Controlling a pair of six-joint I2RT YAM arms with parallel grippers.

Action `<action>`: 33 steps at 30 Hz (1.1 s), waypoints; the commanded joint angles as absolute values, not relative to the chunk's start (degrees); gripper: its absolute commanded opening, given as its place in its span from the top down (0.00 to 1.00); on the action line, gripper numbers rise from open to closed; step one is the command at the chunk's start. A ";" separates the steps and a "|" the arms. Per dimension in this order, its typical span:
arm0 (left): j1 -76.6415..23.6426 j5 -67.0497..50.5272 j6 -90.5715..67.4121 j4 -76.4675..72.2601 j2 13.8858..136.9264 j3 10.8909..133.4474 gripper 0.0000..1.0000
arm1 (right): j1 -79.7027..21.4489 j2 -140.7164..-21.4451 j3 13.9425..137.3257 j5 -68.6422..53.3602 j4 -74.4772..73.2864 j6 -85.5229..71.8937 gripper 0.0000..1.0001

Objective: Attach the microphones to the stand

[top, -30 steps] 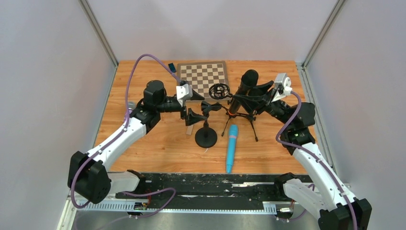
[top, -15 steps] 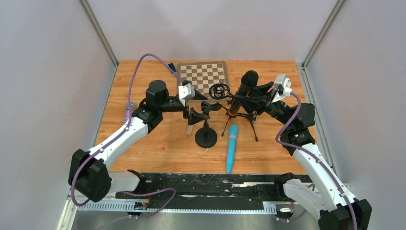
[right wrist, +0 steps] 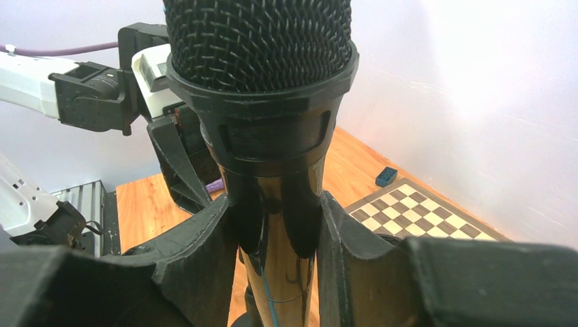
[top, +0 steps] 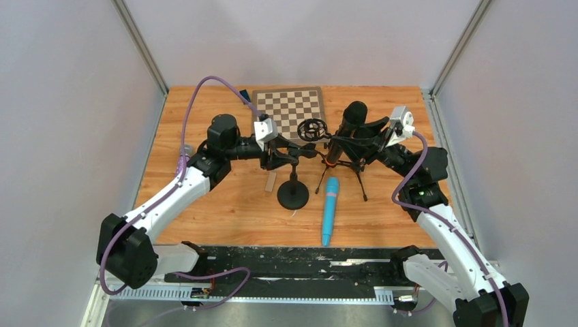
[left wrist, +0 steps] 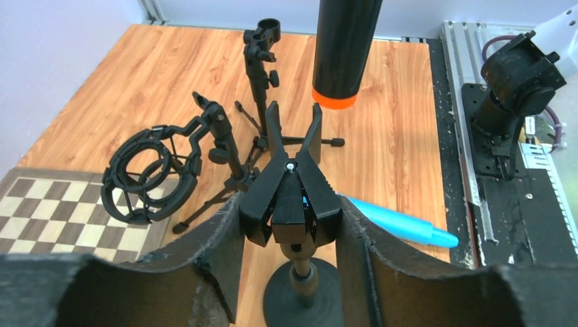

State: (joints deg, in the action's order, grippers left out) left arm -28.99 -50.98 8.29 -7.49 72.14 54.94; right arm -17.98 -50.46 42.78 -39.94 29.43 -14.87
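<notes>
Closing left hand (left wrist: pixel 289 212) on clip (left wrist: pixel 292 174) (open before)

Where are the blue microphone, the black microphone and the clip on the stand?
blue microphone (top: pixel 330 211), top view, middle of its body.
black microphone (right wrist: pixel 262 146), right wrist view, collar below the mesh head.
clip (left wrist: pixel 291 187), left wrist view, around its hinge.
</notes>
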 commanded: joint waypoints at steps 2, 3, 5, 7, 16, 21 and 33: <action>-29.20 -49.57 10.89 -7.16 68.64 55.19 0.68 | -18.36 -49.37 42.98 -39.59 32.35 -14.51 1.00; -29.25 -49.53 11.56 -7.13 68.07 54.67 0.72 | -18.35 -49.39 42.89 -39.55 32.39 -14.65 1.00; -29.27 -49.03 11.99 -7.37 67.43 54.00 0.83 | -18.32 -49.52 42.89 -39.55 32.54 -14.77 1.00; -29.21 -48.84 12.20 -7.83 66.88 53.33 0.87 | -18.35 -49.72 42.88 -39.55 32.70 -14.97 1.00; -29.23 -48.26 12.57 -8.70 67.32 52.68 0.96 | -18.35 -51.04 43.80 -40.08 33.23 -15.22 1.00; -29.24 -47.55 12.21 -9.10 67.73 52.48 0.99 | -18.42 -52.12 44.40 -39.82 33.24 -14.79 1.00; -29.26 -47.11 11.47 -9.09 68.43 51.76 1.00 | -19.02 -55.98 46.71 -39.03 32.10 -8.79 1.00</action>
State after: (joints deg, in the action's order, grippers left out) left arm -29.15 -47.46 10.35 -7.09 68.34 52.21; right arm -18.48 -55.53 42.57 -39.66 29.41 -12.82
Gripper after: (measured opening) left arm 0.409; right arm 0.388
